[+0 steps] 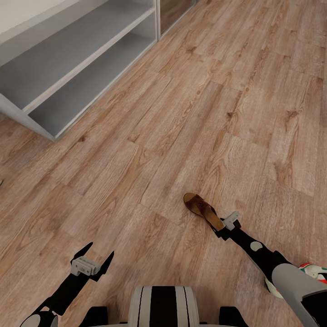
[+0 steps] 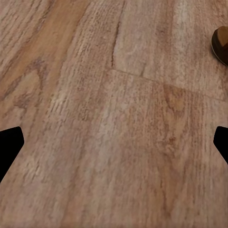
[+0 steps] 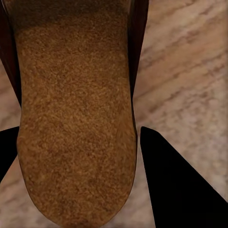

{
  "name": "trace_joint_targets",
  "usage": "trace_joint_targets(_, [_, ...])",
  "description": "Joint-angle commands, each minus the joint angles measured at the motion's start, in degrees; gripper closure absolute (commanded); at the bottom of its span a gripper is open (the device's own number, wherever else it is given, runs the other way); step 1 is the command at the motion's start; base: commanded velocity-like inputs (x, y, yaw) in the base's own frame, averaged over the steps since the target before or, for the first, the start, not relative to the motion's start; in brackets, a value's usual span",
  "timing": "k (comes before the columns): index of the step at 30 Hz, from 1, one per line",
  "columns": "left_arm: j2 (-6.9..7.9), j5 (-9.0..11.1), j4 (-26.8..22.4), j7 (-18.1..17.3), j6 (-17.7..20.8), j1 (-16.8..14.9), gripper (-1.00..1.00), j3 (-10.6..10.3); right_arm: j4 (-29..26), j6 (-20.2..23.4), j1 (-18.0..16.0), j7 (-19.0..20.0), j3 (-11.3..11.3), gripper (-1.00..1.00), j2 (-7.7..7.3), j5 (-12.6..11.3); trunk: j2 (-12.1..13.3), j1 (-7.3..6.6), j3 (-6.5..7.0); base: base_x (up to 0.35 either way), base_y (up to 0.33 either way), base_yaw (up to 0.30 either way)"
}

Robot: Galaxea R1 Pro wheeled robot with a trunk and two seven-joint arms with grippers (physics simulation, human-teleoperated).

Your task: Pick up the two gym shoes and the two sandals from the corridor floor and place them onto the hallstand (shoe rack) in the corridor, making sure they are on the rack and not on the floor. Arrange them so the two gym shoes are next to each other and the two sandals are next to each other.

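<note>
Sandal point(image 1: 203, 210) on floor point(image 1: 181, 113), right tool point(image 1: 225, 225) straddling its heel, not clamped | left tool point(image 1: 92, 259) apart, empty | hallstand point(image 1: 68, 68) shelves bare (nothing racked yet)

Brown sandal point(image 1: 202, 210) flat on wood floor point(image 1: 181, 113); grey hallstand point(image 1: 68, 68) shelves bare

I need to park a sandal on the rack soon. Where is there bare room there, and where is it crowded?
Both long shelves of the hallstand lie bare. The corridor floor between it and the sandal is open. It is crowded at the right gripper, jaws straddling the sandal's heel, a gym shoe close behind.
</note>
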Motion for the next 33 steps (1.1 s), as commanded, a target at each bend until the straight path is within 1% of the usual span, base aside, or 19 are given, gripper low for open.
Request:
trace_joint_targets(1, [0.0,0.0,0.0,0.01,0.0,-0.01,-1.0,-0.01,0.07,-0.01,0.03,0.23,0.42,1.0,0.01,0.14,0.0,0.01,0.0,0.0,0.0,0.0])
trace_joint_targets(23, [0.0,0.0,0.0,-0.01,0.0,-0.01,-1.0,-0.01,0.06,-0.01,0.03,0.22,0.42,1.0,0.01,0.13,0.0,0.01,0.02,0.0,0.0,0.0])
trace_joint_targets(33, [0.0,-0.01,0.0,-0.01,0.0,-0.01,-1.0,-0.01,0.02,-0.01,0.03,0.22,0.38,1.0,-0.04,0.13,0.0,0.01,0.53,0.0,0.0,0.0])
